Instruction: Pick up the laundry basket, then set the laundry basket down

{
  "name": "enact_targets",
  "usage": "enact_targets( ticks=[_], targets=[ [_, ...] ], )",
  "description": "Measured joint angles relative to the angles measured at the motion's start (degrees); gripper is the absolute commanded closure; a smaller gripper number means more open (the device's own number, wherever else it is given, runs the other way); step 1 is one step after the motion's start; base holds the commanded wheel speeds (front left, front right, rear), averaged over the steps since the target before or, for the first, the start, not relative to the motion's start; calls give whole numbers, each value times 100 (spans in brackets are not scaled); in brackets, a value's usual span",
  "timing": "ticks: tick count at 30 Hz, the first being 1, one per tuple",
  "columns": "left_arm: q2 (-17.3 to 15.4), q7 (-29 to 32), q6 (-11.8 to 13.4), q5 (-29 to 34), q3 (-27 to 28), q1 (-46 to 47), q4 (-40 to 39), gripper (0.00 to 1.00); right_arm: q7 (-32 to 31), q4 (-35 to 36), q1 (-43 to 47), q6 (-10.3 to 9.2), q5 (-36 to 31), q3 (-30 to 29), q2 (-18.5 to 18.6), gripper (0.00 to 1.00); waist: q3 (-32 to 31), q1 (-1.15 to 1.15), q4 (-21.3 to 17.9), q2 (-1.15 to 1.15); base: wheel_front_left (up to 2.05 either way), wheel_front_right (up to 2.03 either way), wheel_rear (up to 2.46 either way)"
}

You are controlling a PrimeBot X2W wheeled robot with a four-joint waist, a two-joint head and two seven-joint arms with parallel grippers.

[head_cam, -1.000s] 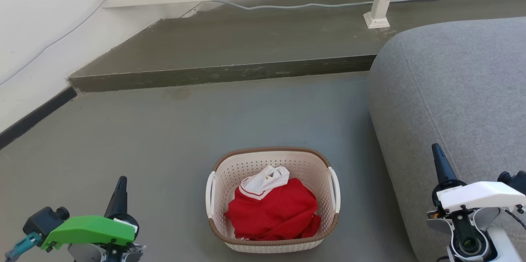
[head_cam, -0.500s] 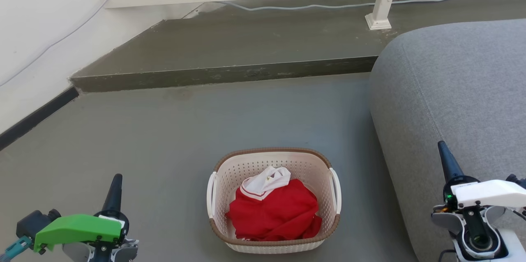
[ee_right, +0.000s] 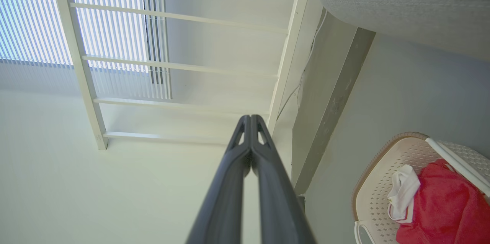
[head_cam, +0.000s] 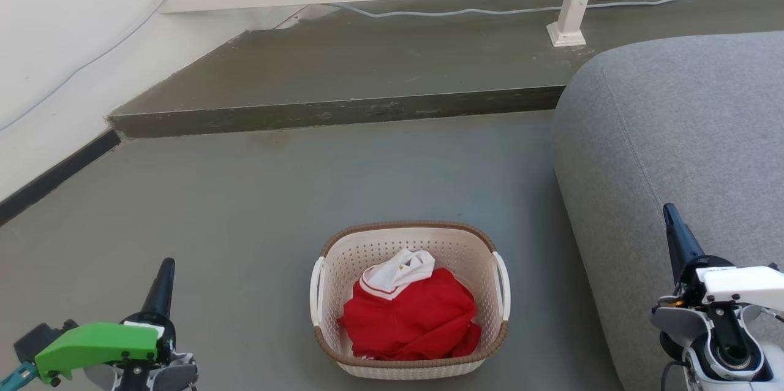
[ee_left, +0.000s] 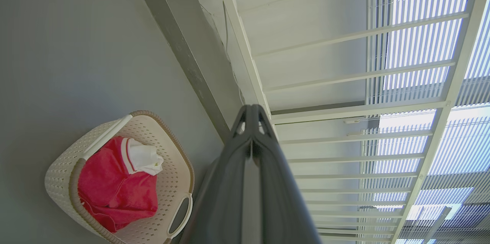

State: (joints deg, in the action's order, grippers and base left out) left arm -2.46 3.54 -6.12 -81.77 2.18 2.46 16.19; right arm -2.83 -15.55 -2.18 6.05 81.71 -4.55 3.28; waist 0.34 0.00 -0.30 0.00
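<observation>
At about the same height as before, left pincer (head_cam: 165,265) and right pincer (head_cam: 669,212) are closed, empty, flanking the laundry basket (head_cam: 367,250).

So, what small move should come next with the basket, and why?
The left gripper and right gripper are shut and stand well apart from the laundry basket, which rests on the floor between them. So probably keep them shut and away from the basket, which is already set down.
</observation>
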Motion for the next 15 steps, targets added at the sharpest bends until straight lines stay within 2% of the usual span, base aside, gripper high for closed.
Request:
enact_targets(
  ticks=[15],
  targets=[
    [10, 281, -94, -994, 252, 71, -7, 100, -277, -22, -100, 52, 1048, -241, -62, 100, -19, 0, 30, 0, 0, 0, 0]
  ],
)
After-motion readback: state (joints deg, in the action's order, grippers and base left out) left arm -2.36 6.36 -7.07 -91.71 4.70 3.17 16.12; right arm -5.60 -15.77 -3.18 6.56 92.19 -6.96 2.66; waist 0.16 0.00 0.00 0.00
